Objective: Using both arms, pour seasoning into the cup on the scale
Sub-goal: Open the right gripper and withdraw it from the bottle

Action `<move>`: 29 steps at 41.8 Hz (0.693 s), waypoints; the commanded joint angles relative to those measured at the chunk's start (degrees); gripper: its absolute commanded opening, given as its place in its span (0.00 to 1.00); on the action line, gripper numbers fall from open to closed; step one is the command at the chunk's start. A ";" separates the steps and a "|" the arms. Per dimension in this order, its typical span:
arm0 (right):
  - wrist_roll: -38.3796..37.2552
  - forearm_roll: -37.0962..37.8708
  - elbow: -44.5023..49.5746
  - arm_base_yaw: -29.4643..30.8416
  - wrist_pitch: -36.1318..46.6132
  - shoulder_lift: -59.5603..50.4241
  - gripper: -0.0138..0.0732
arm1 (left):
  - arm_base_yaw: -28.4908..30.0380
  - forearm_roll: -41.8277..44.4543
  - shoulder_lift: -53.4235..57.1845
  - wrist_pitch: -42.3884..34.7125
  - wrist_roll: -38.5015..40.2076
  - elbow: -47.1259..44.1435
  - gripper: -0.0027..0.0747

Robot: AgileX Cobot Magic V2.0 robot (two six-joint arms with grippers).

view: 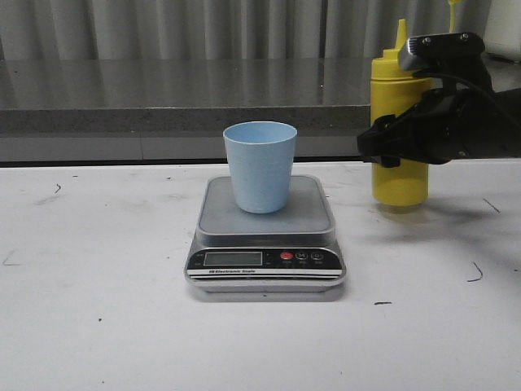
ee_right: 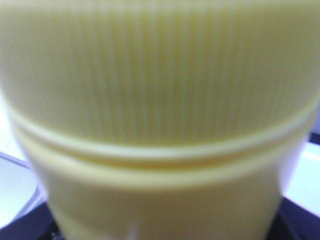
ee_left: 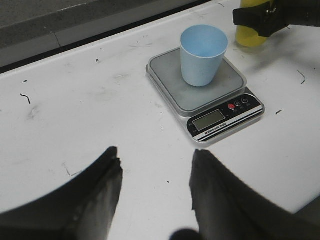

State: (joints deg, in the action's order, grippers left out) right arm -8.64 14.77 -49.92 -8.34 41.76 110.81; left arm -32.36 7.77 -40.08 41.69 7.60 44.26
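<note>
Hovering well back from the scale (view: 265, 244), the left gripper (ee_left: 155, 192) is partly open and holds nothing. On the platform stands the cup (view: 260, 167); to its right the upright seasoning (view: 399, 134) is held just above the table by the right gripper (view: 383, 147), which surrounds its body.

surface: white table (view: 98, 309), scuffed with dark marks | behind: grey speckled counter ledge (view: 163, 98), glossy top | backdrop: pale pleated curtain (view: 203, 28) | light: even, soft shadows
</note>
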 commanded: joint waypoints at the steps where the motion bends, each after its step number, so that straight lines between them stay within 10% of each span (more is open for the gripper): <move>1: 0.43 -0.83 -2.03 0.30 7.24 -2.03 0.52 | -0.35 -0.05 0.11 -4.05 0.22 1.50 0.44; 11: 0.43 -0.83 -2.03 0.30 7.12 -1.15 0.53 | -0.35 -0.05 0.11 -4.05 0.22 1.50 0.44; 29: 0.43 -3.73 -1.92 0.23 2.41 -1.76 0.85 | -0.35 -0.05 0.11 -4.05 0.22 1.50 0.44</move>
State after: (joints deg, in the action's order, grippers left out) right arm -8.64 11.90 -50.47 -8.34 41.26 112.70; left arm -32.36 7.77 -40.08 41.69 7.60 44.26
